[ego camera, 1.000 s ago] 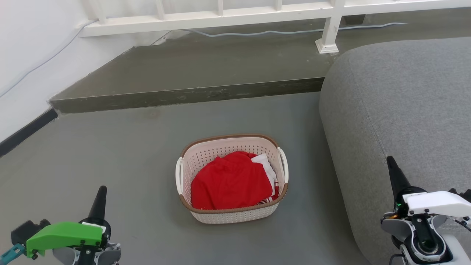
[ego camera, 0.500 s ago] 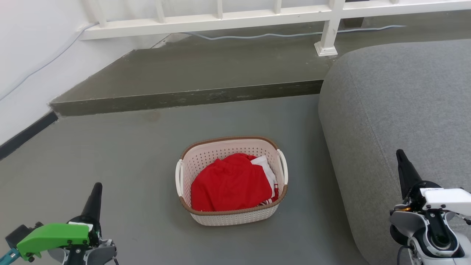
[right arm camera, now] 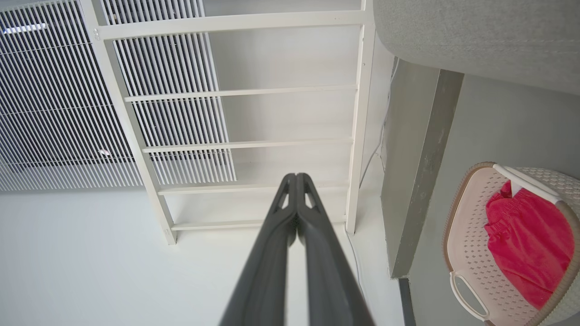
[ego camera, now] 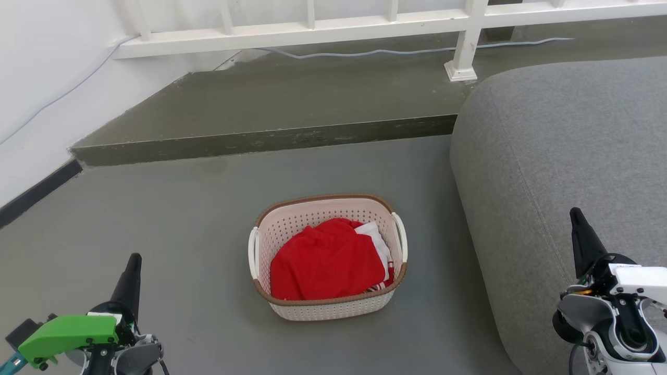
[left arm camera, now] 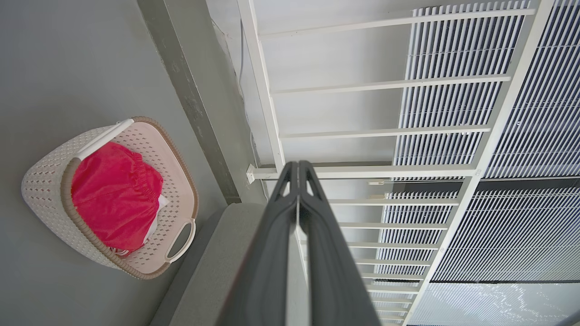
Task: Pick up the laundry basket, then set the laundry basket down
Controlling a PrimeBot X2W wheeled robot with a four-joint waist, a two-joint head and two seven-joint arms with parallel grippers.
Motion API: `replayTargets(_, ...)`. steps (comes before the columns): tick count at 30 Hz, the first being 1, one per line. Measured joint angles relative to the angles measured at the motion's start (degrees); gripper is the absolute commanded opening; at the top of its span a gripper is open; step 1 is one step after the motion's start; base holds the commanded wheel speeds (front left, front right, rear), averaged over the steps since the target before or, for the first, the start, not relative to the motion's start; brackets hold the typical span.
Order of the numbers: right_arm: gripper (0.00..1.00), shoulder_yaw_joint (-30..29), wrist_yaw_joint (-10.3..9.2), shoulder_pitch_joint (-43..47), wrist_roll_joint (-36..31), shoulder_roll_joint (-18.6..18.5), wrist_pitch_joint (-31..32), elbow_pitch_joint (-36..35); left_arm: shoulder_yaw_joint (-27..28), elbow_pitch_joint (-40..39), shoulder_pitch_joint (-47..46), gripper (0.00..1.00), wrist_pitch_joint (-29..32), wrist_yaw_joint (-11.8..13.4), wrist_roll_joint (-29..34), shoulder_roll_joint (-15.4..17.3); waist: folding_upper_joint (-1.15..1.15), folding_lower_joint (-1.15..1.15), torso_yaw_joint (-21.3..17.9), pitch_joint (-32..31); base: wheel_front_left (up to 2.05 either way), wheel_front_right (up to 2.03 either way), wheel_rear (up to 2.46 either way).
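The left gripper [left arm camera: 298, 166] has its two long dark fingers pressed together from base to tip, with nothing between them and touching nothing; in the head view it sits low on the left, pointing up over bare grey floor [ego camera: 156, 219], with a bright green cover [ego camera: 70, 333] on the wrist behind it. The right gripper [right arm camera: 296, 176] is likewise closed down to a thin seam, empty and in contact with nothing; in the head view it sits low on the right, in front of a grey upholstered sofa [ego camera: 563, 146], with a white housing [ego camera: 638, 276] on its wrist. Between the two, and well apart from both, the laundry basket [ego camera: 333, 311] stands upright on the floor just beside the sofa's rounded edge. It is cream-white and perforated, with a brown woven-look rim [ego camera: 323, 198], a white handle on its left side [ego camera: 253, 252] and another on its right [ego camera: 401, 237]. Inside lies a crumpled red garment [ego camera: 325, 263] that covers most of the bottom, with a piece of white cloth [ego camera: 376, 232] tucked against it on the side nearer the sofa. Beyond the basket a low dark step [ego camera: 271, 138] crosses the floor up to a raised level, where a white railing [ego camera: 312, 26] stands with a pale cable [ego camera: 365, 51] trailing along its foot. A white wall [ego camera: 41, 78] closes the left side. Both wrist views look past the closed fingers to the railing bars and to white slatted panels [left arm camera: 521, 113] behind them.
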Motion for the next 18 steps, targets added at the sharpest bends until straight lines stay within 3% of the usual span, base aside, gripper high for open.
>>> replayTargets(18,0.00,-0.09,0.30,-0.16,0.00,0.00,0.25,0.62,0.04,0.00,-0.03,0.00,0.00,0.00,0.00,-0.02,0.00,0.00,-0.01,-0.01,0.00,0.00,0.00)
